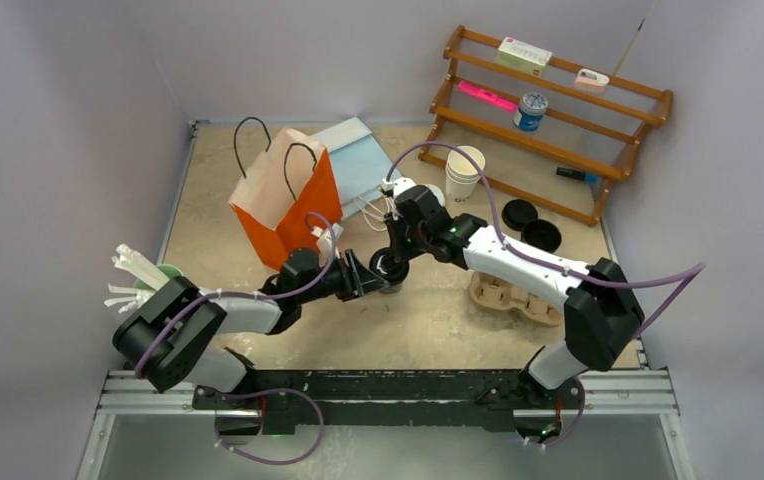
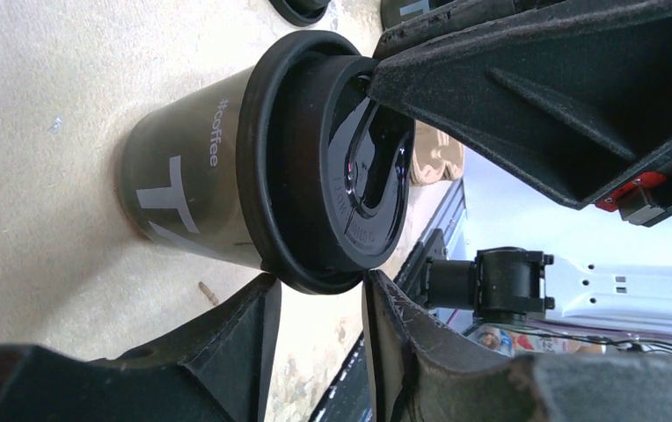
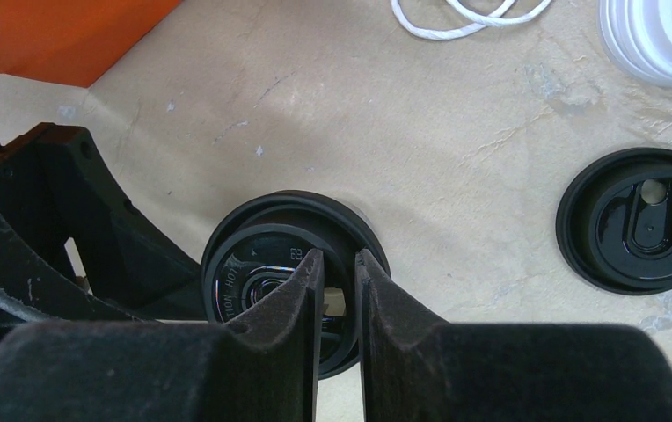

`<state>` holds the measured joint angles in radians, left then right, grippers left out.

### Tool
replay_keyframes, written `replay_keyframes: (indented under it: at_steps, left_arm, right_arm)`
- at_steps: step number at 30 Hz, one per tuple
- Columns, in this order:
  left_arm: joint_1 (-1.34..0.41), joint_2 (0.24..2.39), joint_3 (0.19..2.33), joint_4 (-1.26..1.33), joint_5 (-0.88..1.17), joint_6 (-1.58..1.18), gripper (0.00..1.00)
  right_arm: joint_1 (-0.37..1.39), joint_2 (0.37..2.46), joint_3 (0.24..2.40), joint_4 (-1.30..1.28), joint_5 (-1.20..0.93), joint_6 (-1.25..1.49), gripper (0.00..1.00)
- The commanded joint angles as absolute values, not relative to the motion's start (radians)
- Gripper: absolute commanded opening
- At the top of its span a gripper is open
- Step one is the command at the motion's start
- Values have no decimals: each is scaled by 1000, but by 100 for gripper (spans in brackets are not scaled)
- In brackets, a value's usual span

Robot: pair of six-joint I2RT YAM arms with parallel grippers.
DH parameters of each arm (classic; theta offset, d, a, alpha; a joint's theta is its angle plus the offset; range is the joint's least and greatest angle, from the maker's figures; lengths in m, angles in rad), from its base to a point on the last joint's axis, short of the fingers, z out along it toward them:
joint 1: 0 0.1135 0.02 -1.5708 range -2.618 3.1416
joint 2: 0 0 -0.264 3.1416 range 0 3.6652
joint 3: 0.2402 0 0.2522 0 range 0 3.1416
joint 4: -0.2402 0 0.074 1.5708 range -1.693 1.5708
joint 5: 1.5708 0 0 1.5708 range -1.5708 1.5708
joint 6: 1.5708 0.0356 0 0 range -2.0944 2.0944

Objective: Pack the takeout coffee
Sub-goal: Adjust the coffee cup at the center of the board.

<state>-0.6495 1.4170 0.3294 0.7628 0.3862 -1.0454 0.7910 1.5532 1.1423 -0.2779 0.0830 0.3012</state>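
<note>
The black coffee cup (image 2: 183, 176) stands upright at the middle of the table (image 3: 403, 132), its lid (image 2: 315, 176) on top. My left gripper (image 2: 317, 290) has its fingers apart around the lid's edge; I cannot tell if they clamp it. My right gripper (image 3: 339, 259) rests on the lid, fingers almost together, a thin gap left.

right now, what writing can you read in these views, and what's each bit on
"#coffee": white print on the side of the small black paper cup.
Large white mark beside it, maybe a "T": cannot tell.
Raised lettering on the round black plastic lid: partly readable, likely "CAUTION HOT".
Labels on the white box and small blue tub on the wooden rack: too blurred.
</note>
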Motion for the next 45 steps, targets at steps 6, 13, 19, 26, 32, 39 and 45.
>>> replay_keyframes:
  at_steps: [6,13,19,26,32,39,45]
  left_arm:
    - [-625,1492,292,871,383,-1154,42]
    - [-623,1543,268,871,376,-1201,39]
    - [-620,1588,249,891,370,-1217,39]
    - [-618,1693,210,1019,385,-1253,34]
    - [-619,1799,183,1128,393,-1282,30]
    - [-618,1931,155,1283,405,-1324,28]
    - [-619,1969,144,1334,405,-1339,28]
  right_arm:
    - [802,1551,1126,-288,50,290,20]
    - [802,1554,1111,-288,53,291,18]
    - [802,1562,1095,-282,55,292,17]
    - [802,1565,1080,-270,49,296,16]
    - [802,1564,1073,-268,49,299,16]
    - [802,1565,1066,-267,48,301,16]
    - [802,1563,1068,-271,50,301,16]
